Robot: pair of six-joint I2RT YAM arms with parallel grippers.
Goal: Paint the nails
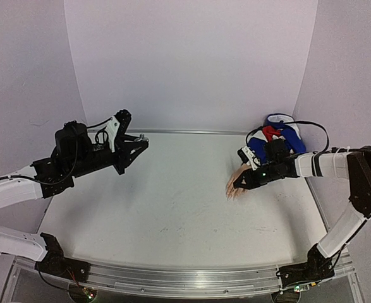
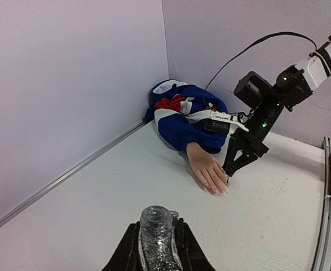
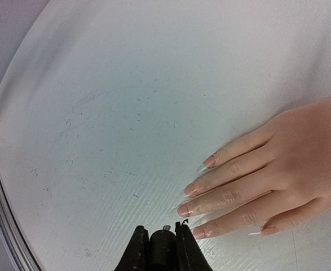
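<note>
The mannequin hand lies palm down at the right of the table, its blue, white and red sleeve bunched in the back right corner. Its long pale nails show clearly in the right wrist view. My right gripper is shut on a dark cap with a small brush tip, just beside the fingertips, low over the table; it also shows in the left wrist view. My left gripper is shut on an open glass bottle of glittery polish, held above the table's left side, far from the hand.
A white table with lilac walls at the back and sides. A metal rail runs along the near edge. A black cable loops over the sleeve.
</note>
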